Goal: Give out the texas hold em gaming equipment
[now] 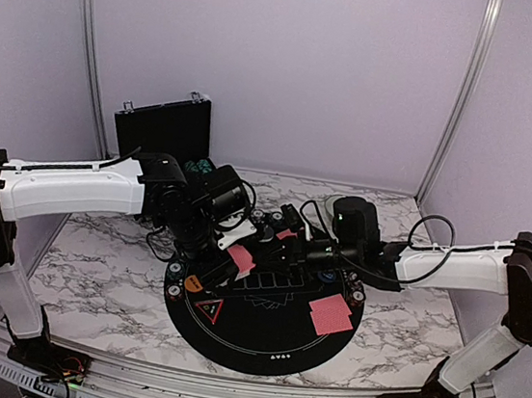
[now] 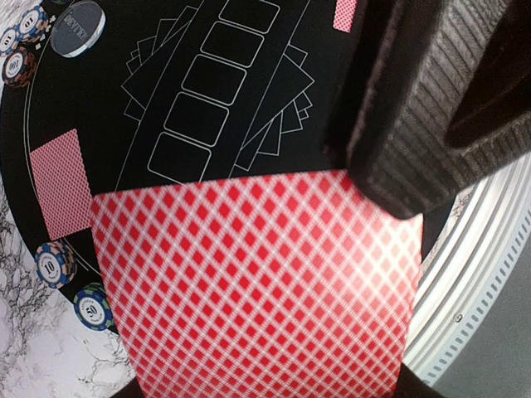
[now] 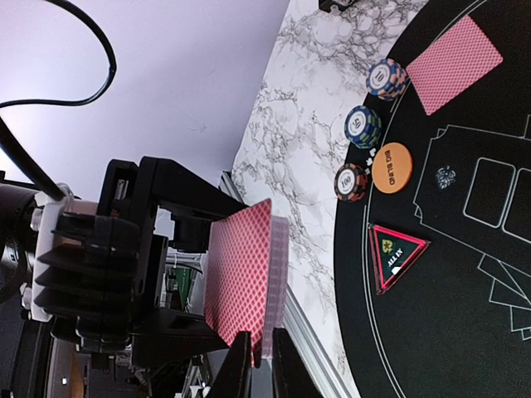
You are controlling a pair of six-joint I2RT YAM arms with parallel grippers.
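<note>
My left gripper (image 1: 227,260) is shut on a deck of red-backed playing cards (image 2: 257,282) above the left part of the round black mat (image 1: 258,339). In the right wrist view the deck (image 3: 245,278) stands on edge, and my right gripper (image 3: 261,369) pinches the lower edge of its outermost card between nearly closed fingers. Single cards lie face down on the mat (image 1: 330,314) (image 3: 454,62). Chip stacks (image 3: 386,79) (image 3: 363,124) (image 3: 350,182) line the mat's rim beside an orange button disc (image 3: 392,166).
A red-edged triangular "all in" marker (image 3: 394,253) lies on the mat near the orange disc. A black hard case (image 1: 163,128) stands open at the back left. More chips (image 2: 17,50) and a dark round disc (image 2: 83,25) sit at the mat's far rim.
</note>
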